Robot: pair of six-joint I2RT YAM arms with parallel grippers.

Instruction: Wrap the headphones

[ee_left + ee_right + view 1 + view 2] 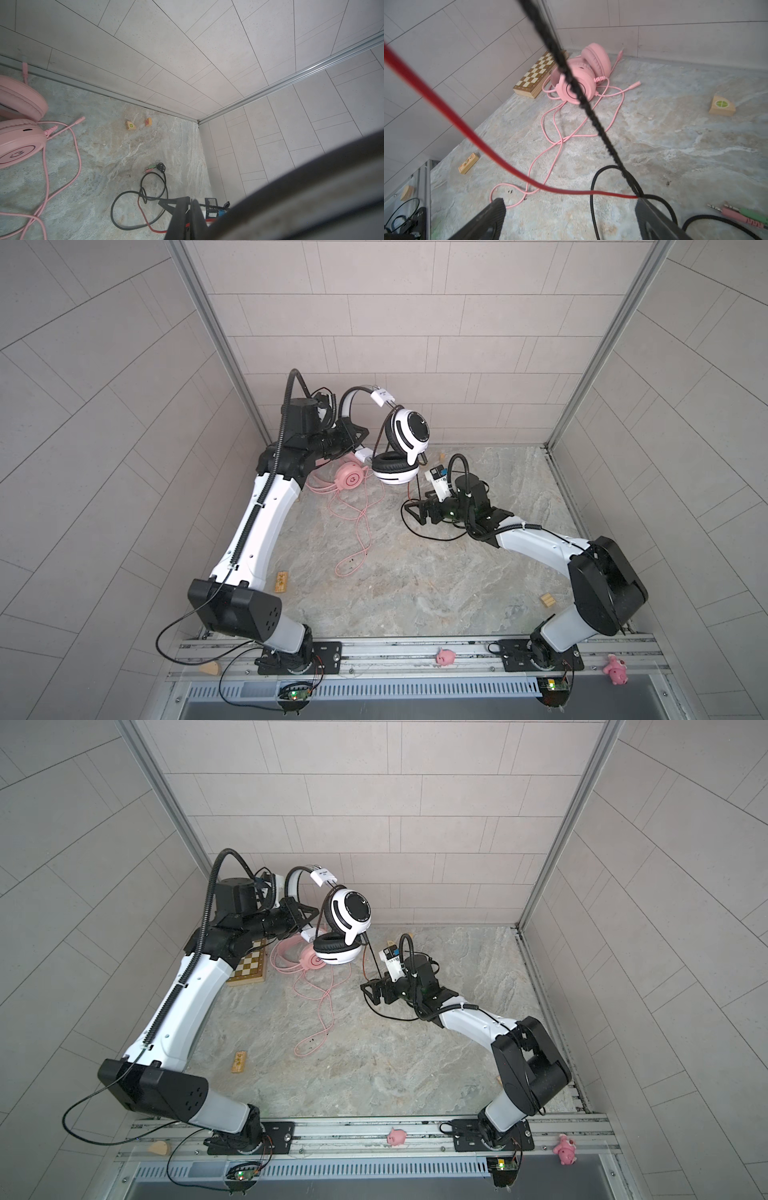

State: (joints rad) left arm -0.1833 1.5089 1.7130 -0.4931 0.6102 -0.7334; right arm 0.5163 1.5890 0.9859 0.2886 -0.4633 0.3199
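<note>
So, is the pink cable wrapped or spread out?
Spread out. The pink cable lies in loose loops on the table, beside the pink headphones.

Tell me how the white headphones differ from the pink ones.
The white headphones have black ear pads; the pink headphones are pink all over. The white ones hang in the air, held by the left gripper; the pink ones lie on the table. The black cable drops from the white pair to the table; the pink cable sprawls flat in loops. Both are corded, neither wrapped.
</note>
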